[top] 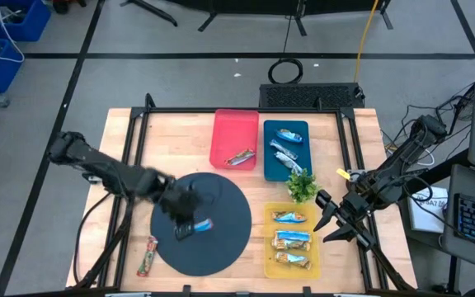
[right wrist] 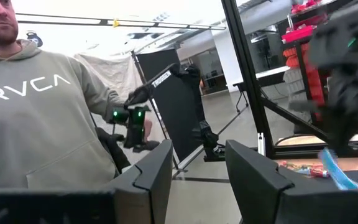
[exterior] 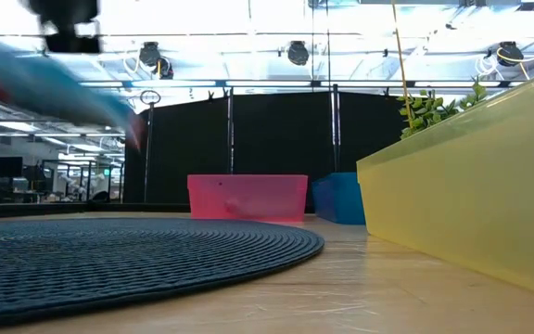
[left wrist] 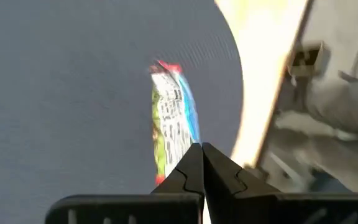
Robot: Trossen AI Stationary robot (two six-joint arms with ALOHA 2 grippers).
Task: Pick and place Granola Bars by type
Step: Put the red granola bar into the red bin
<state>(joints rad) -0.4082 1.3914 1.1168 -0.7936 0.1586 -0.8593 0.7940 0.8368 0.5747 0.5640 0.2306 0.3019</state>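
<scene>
My left gripper (top: 190, 227) is shut on a blue-white bar (top: 202, 223) over the dark round mat (top: 229, 206). In the left wrist view the bar (left wrist: 171, 118) reaches out past the fingertips (left wrist: 202, 152). My right gripper (top: 330, 221) waits open beside the yellow tray (top: 268, 239), touching nothing; its fingers (right wrist: 197, 180) stand apart. The yellow tray holds four bars (top: 293, 239). Blue-white bars (top: 285, 147) lie in the blue tray (top: 269, 169). A silvery bar (top: 239, 157) lies in the red tray (top: 225, 124). An orange-green bar (top: 146, 256) lies flat on the table left of the mat. My left gripper pinches the blue-white bar by one end (left wrist: 180, 155) between its two fingers. The fingers slant down from above and point along the bar. The rest of the bar sticks out beyond the fingertips. It is lifted clear of the mat, a blue blur (exterior: 54, 88) high in the low view.
A green plant sprig (top: 302, 185) stands between the blue and yellow trays. A black frame (top: 138, 148) runs along the table's left, far and right edges. A person in a grey hoodie (right wrist: 36, 118) stands beyond the table with a device in hand.
</scene>
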